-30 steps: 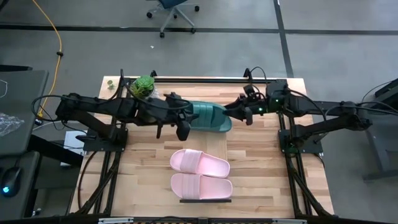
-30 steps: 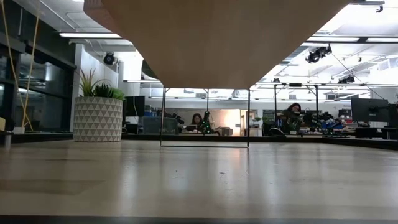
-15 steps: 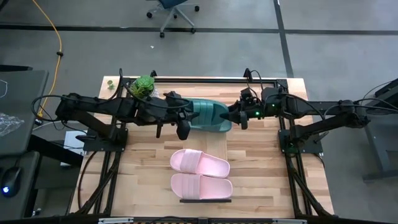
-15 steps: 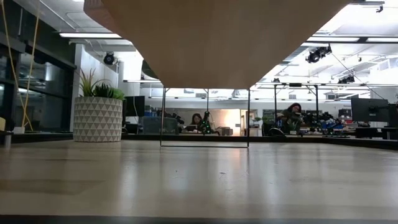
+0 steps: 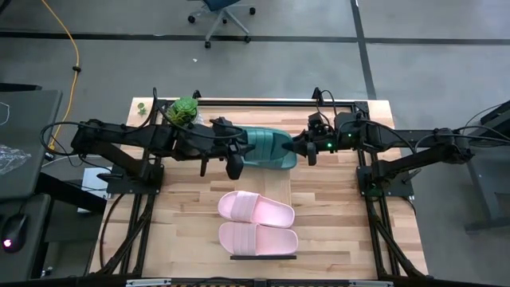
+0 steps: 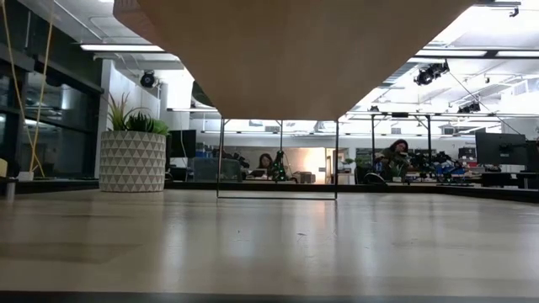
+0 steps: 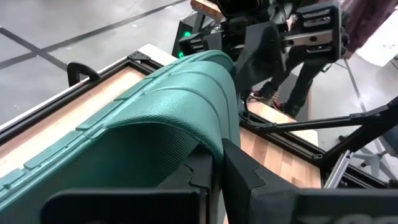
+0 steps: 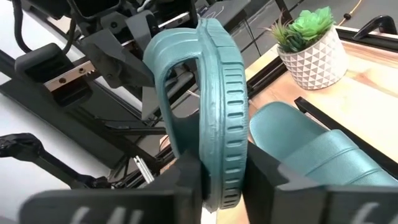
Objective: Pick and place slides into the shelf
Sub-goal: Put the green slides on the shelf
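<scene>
The left gripper is clamped on the ribbed strap of a dark teal slide, and the right gripper is pinched on that slide's notched sole edge. The grooved rubber is seen only in the wrist views. At upper centre of the high view the slide is held between both arms; two pale pink slides lie at lower centre.

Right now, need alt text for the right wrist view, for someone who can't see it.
The right gripper is closed on the sole edge of a dark teal slide held on its side, with the left arm's dark gripper at its far end. A second teal slide lies flat on a raised wooden board near a potted plant.
</scene>
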Motion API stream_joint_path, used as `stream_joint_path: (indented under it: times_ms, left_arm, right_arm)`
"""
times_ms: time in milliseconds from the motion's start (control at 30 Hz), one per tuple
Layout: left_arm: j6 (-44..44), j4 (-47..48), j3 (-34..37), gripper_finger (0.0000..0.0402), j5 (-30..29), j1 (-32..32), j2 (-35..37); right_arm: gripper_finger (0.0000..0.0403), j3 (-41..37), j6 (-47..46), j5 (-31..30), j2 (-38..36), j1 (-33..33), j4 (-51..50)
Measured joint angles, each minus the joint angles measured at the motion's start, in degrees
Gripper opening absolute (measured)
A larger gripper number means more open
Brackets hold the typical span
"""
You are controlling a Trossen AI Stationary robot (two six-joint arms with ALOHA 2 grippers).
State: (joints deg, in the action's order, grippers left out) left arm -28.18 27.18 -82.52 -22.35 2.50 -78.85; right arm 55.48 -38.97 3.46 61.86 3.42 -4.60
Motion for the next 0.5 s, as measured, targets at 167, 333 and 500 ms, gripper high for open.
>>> stream_joint_path:
  times_ms: [167, 333, 500]
  left_arm:
    - [2.1, -0.1, 0.0, 0.0047, 1.1, 0.0, 0.1]
    - [4.8, -0.3, 0.0, 0.0092, 3.5, 0.0, 0.1]
    - [7.1, -0.5, 0.0, 0.0127, 4.5, 0.0, 0.9]
  right_arm:
    - [0.0024, 0.0, 0.0, 0.2, -0.1, 0.0, -0.2]
    - [0.0015, 0.0, -1.0, -1.1, -1.6, 0.0, -0.8]
    - [0.0014, 0.0, -2.8, -2.9, -5.2, 0.1, -7.4]
